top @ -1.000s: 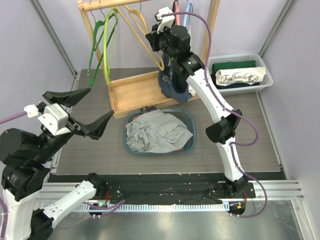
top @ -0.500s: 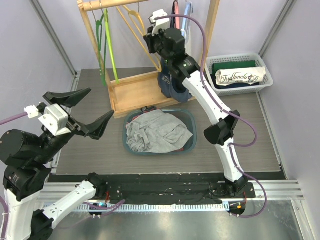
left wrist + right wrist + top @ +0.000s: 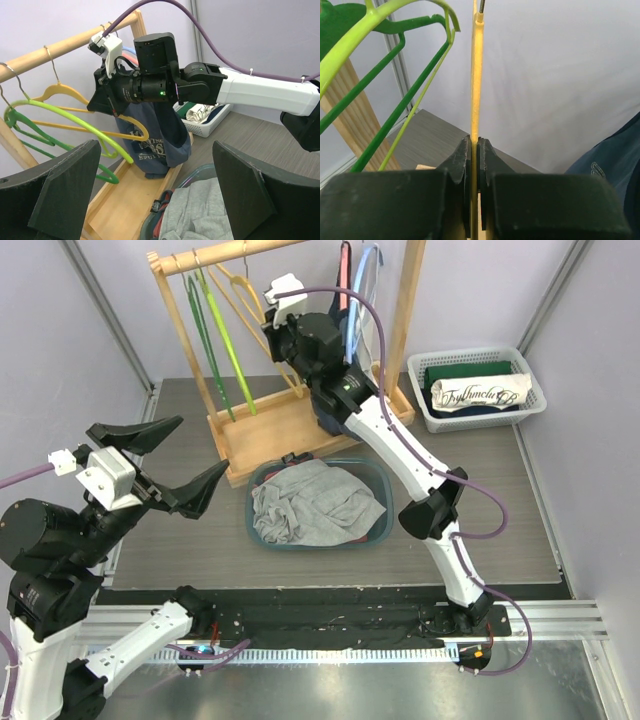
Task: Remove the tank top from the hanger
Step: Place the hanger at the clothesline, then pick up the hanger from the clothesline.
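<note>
Grey wood-grain counter (image 3: 480,510), pale walls. Right pincer (image 3: 474,142) clamped on the yellow hanger (image 3: 477,75). It sits further left than a second ago. The wooden rack (image 3: 260,430) has skewed with it, and the green hangers (image 3: 215,330) have swung. Navy tank top (image 3: 160,135) is on the pink hanger, far centre, over the rack base. Left pincer (image 3: 200,445) unmoved at near left, spread wide, holding nothing.

Navy tank top (image 3: 159,142) w/ pale print hangs limp off pink hanger (image 3: 65,92), hooked on wood rail (image 3: 65,46)
</note>
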Robot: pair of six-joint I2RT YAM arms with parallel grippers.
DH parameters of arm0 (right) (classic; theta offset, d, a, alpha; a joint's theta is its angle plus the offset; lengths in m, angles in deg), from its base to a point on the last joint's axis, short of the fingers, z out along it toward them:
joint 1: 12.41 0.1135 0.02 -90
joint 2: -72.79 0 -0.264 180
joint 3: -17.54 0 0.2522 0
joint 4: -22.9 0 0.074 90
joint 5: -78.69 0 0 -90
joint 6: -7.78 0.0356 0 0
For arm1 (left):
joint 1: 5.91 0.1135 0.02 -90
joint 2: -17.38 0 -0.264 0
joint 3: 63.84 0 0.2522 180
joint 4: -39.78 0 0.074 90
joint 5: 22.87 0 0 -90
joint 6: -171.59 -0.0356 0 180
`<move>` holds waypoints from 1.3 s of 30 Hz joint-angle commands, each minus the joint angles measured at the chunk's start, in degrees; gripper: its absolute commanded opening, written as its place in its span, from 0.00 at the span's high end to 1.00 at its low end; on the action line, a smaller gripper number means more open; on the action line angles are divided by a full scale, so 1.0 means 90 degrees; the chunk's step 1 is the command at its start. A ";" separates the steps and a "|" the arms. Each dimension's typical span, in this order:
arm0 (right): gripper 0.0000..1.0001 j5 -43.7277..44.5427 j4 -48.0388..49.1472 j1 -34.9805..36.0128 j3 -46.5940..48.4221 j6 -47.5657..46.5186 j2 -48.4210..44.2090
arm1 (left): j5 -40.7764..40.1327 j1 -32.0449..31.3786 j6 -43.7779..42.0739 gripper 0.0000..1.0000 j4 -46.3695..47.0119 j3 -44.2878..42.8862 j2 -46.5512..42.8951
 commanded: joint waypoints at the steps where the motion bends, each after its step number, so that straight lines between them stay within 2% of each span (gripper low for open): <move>1: 0.99 -0.0262 -0.0277 0.0218 0.0222 0.0031 0.0048 | -0.0093 -0.0009 0.0077 0.00 0.0397 0.0028 -0.0023; 3: 0.96 -0.0184 -0.0306 0.0218 0.0135 0.0060 -0.0001 | -0.0132 -0.0009 0.0077 0.00 0.0397 -0.0001 -0.0013; 4: 0.89 -0.0107 -0.0316 0.0218 0.0076 0.0060 -0.0088 | -0.0161 0.0001 0.0077 0.00 0.0397 -0.0001 -0.0013; 5: 0.71 0.0001 -0.0335 0.0218 -0.0050 0.0041 -0.0147 | -0.0190 0.0001 0.0077 0.00 0.0397 -0.0001 0.0006; 7: 0.56 0.0118 -0.0423 0.0209 -0.0187 -0.0037 -0.0274 | -0.0200 0.0010 0.0077 0.00 0.0397 0.0008 0.0016; 8: 0.38 0.0157 -0.0481 0.0209 -0.0198 -0.0057 -0.0410 | -0.0219 0.0010 0.0087 0.00 0.0407 0.0028 0.0016; 10: 0.29 0.0275 -0.0686 0.0170 -0.0256 -0.0057 -0.0605 | -0.0239 0.0020 0.0116 0.00 0.0417 0.0038 0.0026; 13: 0.26 0.0314 -0.0765 0.0024 -0.0830 0.0001 -0.1181 | -0.0288 0.0040 0.0184 0.00 0.0407 0.0086 0.0026; 18: 0.23 0.0061 -0.0969 -0.0357 -0.1174 0.0285 -0.1924 | -0.0366 0.0088 0.0389 0.00 0.0466 0.0272 0.0016; 25: 0.20 -0.0067 -0.1380 -0.0797 -0.1418 0.0451 -0.2344 | -0.0756 0.0128 0.0448 0.00 0.0446 0.0662 0.0055; 34: 0.20 -0.0301 -0.1439 -0.1022 -0.1692 0.0412 -0.2628 | -0.1840 0.0137 0.0253 0.00 0.0465 0.1765 0.0192; 39: 0.19 -0.0476 -0.1478 -0.1236 -0.1624 0.0460 -0.2638 | -0.1189 0.0128 0.0341 0.00 0.0427 0.1952 0.0309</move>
